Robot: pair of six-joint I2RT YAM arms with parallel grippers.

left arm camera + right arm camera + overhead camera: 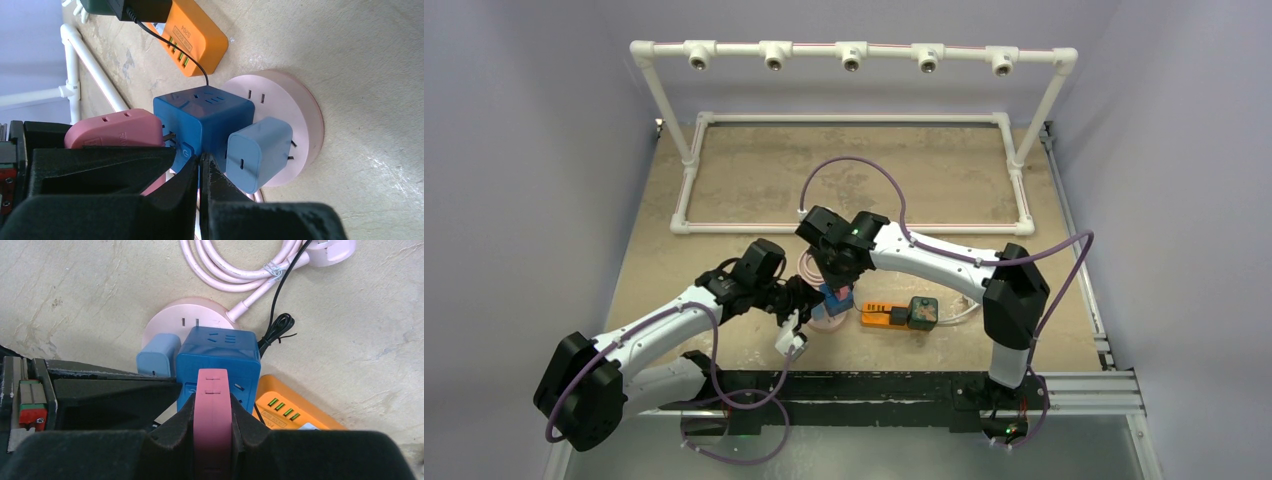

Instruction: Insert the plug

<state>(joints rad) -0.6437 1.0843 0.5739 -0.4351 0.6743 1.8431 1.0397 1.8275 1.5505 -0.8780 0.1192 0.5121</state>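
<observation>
A pink plug (213, 405) is clamped between the pads of my right gripper (213, 401), which is shut on it. The plug points at the side face of a blue cube socket (220, 352). In the left wrist view the pink plug (117, 130) sits against the blue cube (210, 117), with its metal prongs showing in a thin gap. My left gripper (201, 159) is shut and empty, its tips touching the cube's edge beside the power button. The cube stands on a round pink base (295, 105). A light blue charger (257, 152) stands on the base beside the cube.
An orange power strip (882, 316) with a dark adapter (922, 312) and black cable lies just right of the cube. A coiled pink cord (235, 267) lies behind the base. A white pipe frame (854, 55) borders the far half of the table.
</observation>
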